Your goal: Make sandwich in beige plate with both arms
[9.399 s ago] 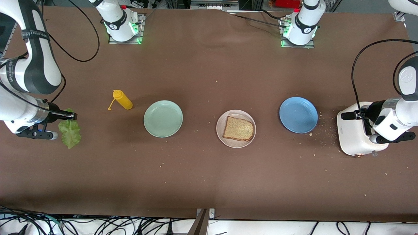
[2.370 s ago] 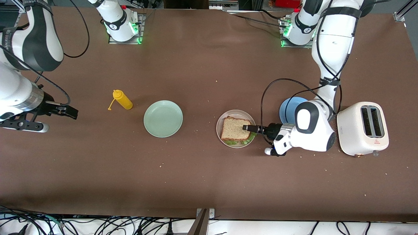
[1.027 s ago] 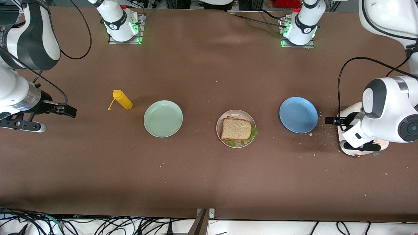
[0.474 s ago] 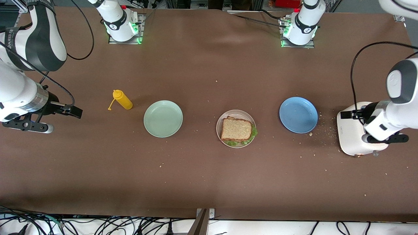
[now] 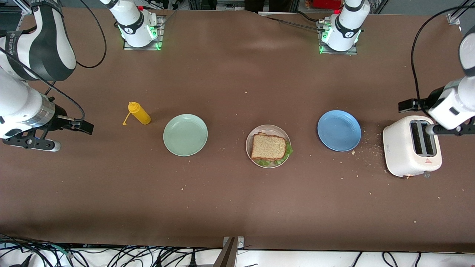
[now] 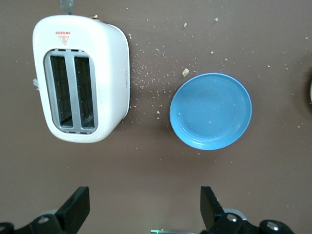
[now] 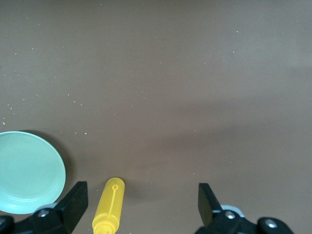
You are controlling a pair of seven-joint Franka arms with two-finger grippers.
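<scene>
Brown matte surface point(image 5: 237, 200) speckled with pale crumbs; round pale beige plate point(image 5: 250, 139) bearing speckled tan toasted sandwich point(image 5: 269, 147) with ruffled green lettuce edge; round mint-green plate point(image 5: 185, 134); round blue plate point(image 5: 339, 130); yellow squeeze bottle point(image 5: 138, 113); glossy white toaster point(image 5: 402, 152) with dark slots

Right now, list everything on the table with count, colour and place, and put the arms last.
sandwich: one, brown bread with green lettuce showing under it, on the beige plate.
beige plate: one, pale beige, mid-table between the other two plates.
mint-green plate: one, pale green, toward the right arm's end of the beige plate.
blue plate: one, blue, toward the left arm's end of the beige plate, crumbs beside it.
mustard bottle: one, yellow, beside the mint-green plate.
toaster: one, white, both slots empty, at the left arm's end.
right gripper: one, black, open, empty, over bare table at the right arm's end.
left gripper: one, black, open, empty, over the table by the toaster.
</scene>
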